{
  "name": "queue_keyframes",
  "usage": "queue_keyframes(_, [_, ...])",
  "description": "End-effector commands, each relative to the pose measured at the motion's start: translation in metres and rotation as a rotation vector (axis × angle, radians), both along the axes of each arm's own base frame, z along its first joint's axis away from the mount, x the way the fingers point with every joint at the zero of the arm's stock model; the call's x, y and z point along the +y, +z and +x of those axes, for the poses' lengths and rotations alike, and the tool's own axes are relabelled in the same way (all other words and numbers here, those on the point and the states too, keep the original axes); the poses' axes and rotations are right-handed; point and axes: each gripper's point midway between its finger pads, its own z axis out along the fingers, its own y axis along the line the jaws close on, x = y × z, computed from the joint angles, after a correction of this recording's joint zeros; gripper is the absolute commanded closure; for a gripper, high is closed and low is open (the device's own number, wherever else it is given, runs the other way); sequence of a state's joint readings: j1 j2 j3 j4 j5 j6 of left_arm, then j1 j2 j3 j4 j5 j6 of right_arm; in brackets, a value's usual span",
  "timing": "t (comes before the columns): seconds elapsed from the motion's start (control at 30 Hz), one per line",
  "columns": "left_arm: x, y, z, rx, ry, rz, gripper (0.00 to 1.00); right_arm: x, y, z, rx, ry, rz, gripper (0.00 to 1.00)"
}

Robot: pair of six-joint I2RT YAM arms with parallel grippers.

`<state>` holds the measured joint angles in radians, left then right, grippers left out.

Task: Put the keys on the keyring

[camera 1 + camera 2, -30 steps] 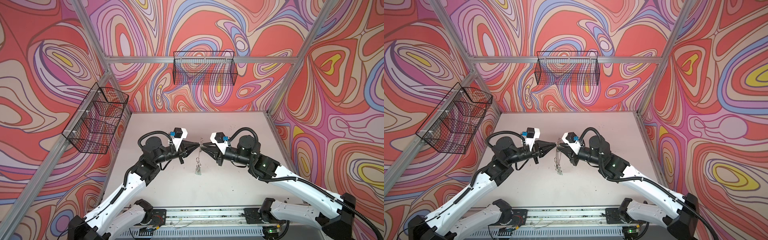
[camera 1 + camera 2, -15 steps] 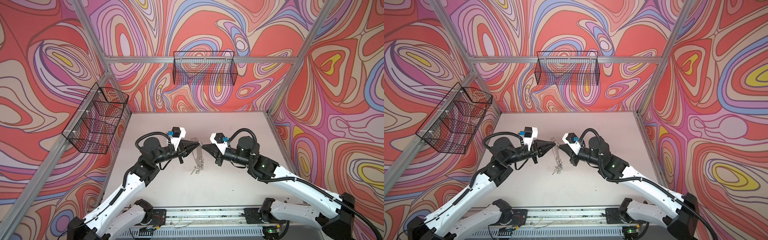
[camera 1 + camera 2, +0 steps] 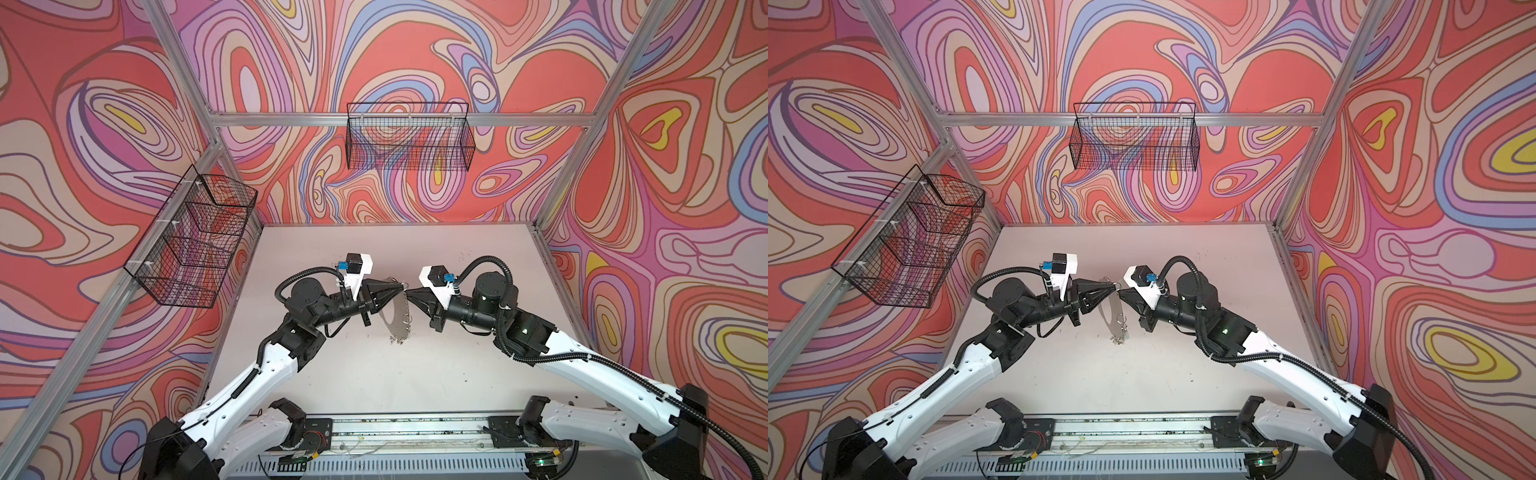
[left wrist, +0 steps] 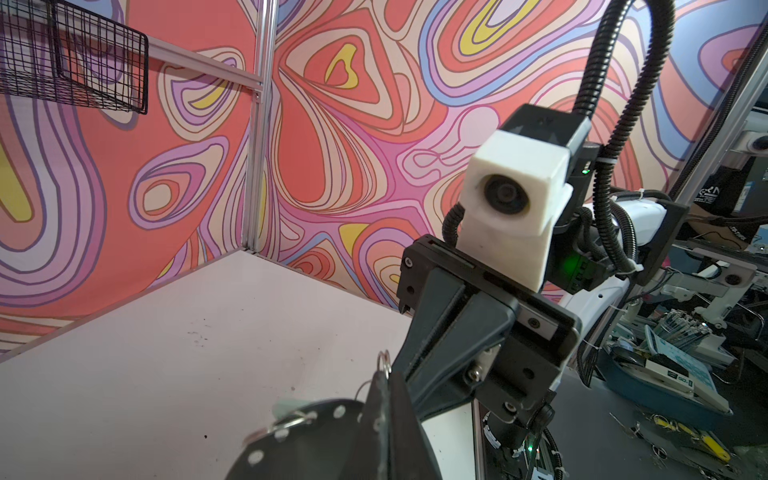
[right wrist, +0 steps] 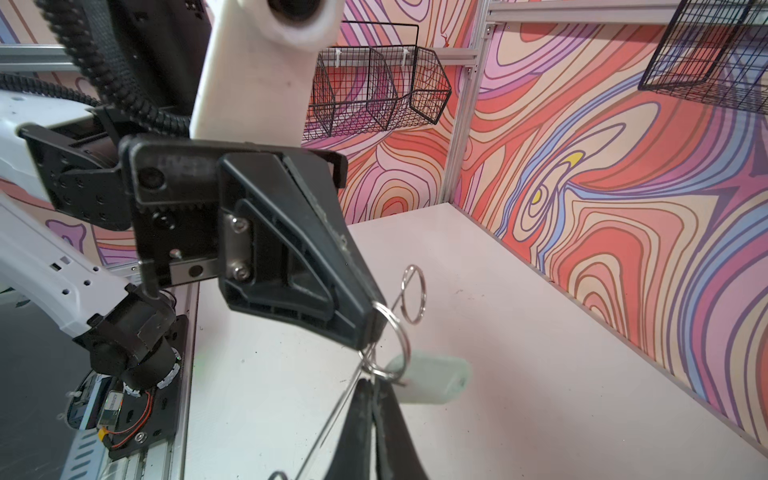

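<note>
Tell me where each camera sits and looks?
Top views: above the robot's base, looking down toward the back wall; both arms, left gripper, right gripper, keyring.
Left wrist: on left arm, facing right gripper and its camera; own fingers show.
Right wrist: on right arm, facing left gripper; own fingers show.
Shared: both top views match; wrist views face each other.

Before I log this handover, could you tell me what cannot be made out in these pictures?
- Keys under the keyring: too small to count in both top views.
- Pale tag: blurred in the right wrist view.
- What the shut right gripper pinches: hidden by its own fingers, right wrist view.
</note>
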<state>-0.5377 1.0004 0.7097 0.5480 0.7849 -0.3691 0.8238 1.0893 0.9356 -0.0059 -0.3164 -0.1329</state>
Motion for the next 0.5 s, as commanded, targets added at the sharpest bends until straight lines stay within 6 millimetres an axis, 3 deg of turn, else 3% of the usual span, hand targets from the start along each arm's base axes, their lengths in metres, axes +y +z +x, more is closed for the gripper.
queue_keyframes(0.0, [0.002,0.028,-0.008,-0.098,-0.010,-0.084,1.00,0.003,-0.012,-0.007,0.032,0.035,-0.020,0.88])
queue_keyframes(0.27, [0.007,0.026,-0.007,-0.108,0.024,-0.111,1.00,-0.031,0.007,-0.002,0.018,-0.110,0.130,0.75])
queue_keyframes(0.47, [0.006,0.027,-0.005,-0.106,0.017,-0.136,1.00,-0.041,0.032,0.003,0.087,-0.023,0.283,0.73])
